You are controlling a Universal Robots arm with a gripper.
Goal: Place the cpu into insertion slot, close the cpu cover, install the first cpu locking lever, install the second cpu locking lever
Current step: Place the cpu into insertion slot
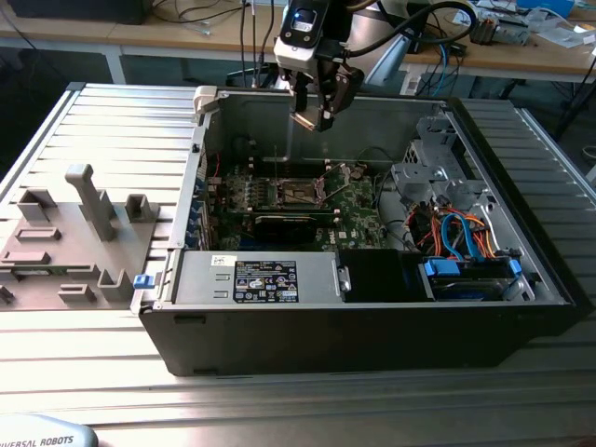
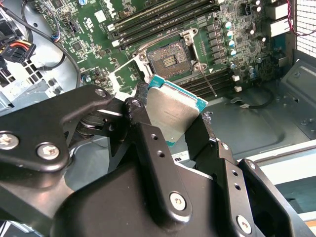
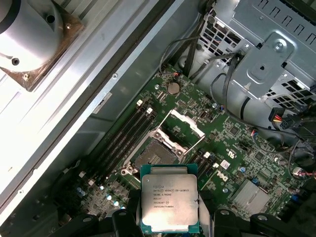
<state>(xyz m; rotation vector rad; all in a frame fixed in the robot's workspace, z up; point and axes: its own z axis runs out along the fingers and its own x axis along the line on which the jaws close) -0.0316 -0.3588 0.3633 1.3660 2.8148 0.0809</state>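
The end effector point(image 2: 174, 118) grips the cpu point(image 2: 170, 109) — silver top showing — clear of the insertion slot point(image 2: 170, 60).

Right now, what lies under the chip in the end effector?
Below the chip, gripped by the end effector, lies the green board with its open, empty socket. The board patch straight behind the chip is hidden.

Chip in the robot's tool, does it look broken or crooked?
Nothing stands out. The cpu looks whole, clamped by its edges in the tool, above the empty insertion slot, whose cpu cover stands open.
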